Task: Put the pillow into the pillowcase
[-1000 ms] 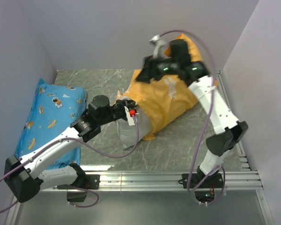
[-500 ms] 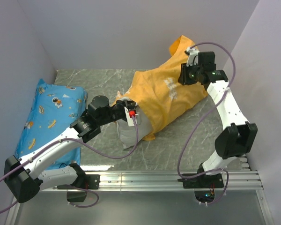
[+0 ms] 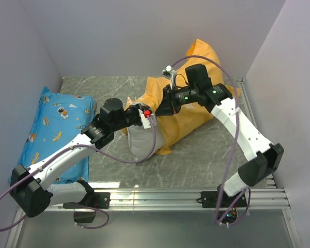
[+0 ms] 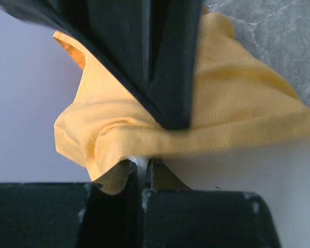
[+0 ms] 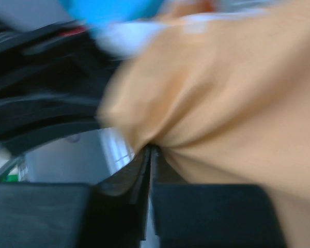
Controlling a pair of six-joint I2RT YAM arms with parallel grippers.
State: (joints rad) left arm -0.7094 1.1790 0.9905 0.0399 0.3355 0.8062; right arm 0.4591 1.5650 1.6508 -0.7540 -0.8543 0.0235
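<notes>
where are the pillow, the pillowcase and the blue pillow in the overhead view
pillow (image 3: pixel 139 147), top external view, on its exposed white end
pillowcase (image 3: pixel 182 126), top external view, on the orange fabric near its lower side
blue pillow (image 3: pixel 54 121), top external view, on its printed middle

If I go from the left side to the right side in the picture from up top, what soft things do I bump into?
blue cartoon pillow → white pillow, poking out of the case → orange pillowcase. The two grippers meet over the middle, so they are left out.
</notes>
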